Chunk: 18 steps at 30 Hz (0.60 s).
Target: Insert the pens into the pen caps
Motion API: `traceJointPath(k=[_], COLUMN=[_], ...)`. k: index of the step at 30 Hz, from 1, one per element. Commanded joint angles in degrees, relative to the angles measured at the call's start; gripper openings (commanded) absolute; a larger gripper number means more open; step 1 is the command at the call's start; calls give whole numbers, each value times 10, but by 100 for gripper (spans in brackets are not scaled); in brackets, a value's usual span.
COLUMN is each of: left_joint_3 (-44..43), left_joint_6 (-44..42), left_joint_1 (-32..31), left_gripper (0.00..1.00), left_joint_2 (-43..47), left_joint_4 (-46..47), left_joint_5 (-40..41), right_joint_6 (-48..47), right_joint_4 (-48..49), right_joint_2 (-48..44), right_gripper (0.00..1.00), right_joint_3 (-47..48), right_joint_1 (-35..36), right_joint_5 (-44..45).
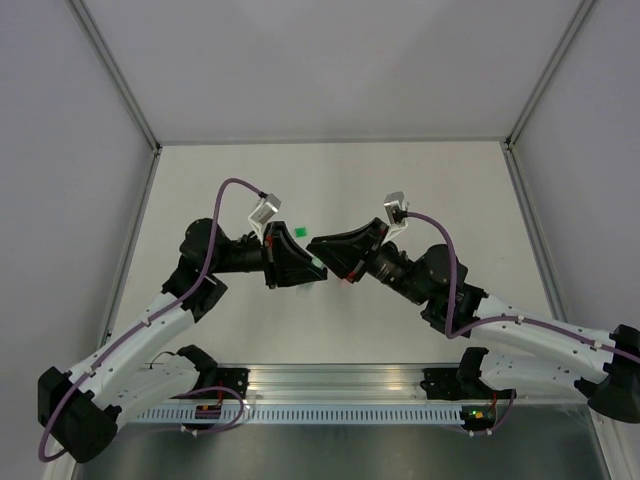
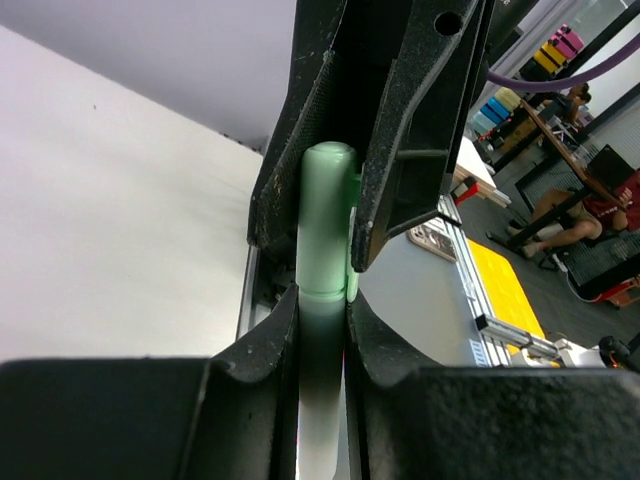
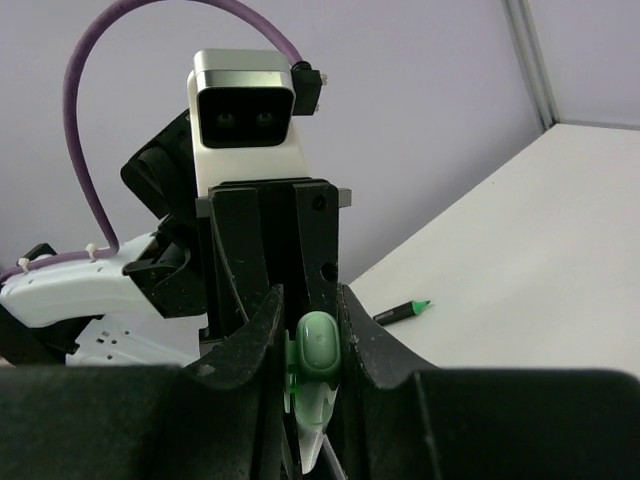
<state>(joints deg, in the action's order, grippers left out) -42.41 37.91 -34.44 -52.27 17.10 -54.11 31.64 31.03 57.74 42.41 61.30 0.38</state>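
From the overhead feed I see both arms folded inward, meeting tip to tip above the middle of the pale grey desk. The left end effector is closed nearly all the way, its 2 fingers clamped on the pale mint green stubby plastic marker pen, which runs straight out between them. The right end effector comes in from the opposite side, and its 2 fingers are drawn in tight on the far, rounded end of that same pen, so the pen is held off the desk between both arms.

On the left wrist feed a thin sliver of brighter green plastic sits pressed between the pen and 1 of the right fingers. I cannot tell whether it is a cap. A seam rings the pen just beyond the left fingertips.

On the right wrist feed a dark-bodied marker pen with a green tip lies flat on the desk, beyond the left end effector and apart from it.

Overhead, a small pinkish blob shows just beside the right end effector, too small for me to name.
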Motion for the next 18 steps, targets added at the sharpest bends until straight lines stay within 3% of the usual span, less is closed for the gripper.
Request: traceJointPath(k=[1, 6, 12, 18], left_joint_3=[-8, 26, 49, 74], left_joint_6=[31, 12, 2, 24], left_joint_1=[14, 14, 14, 13], left_gripper=[2, 2, 2, 2], left_joint_2=[-8, -7, 11, 17], left_joint_4=[165, 174, 179, 218], left_joint_5=[94, 60, 61, 54], right_joint_6=[-32, -71, -115, -142], right_joint_4=[-213, -278, -337, -357], right_joint_2=[23, 26, 60, 22], right_gripper=[21, 36, 56, 76], right_joint_3=[26, 156, 266, 262], right_joint_1=[36, 21, -8, -33], right_joint_5=[-18, 80, 63, 23])
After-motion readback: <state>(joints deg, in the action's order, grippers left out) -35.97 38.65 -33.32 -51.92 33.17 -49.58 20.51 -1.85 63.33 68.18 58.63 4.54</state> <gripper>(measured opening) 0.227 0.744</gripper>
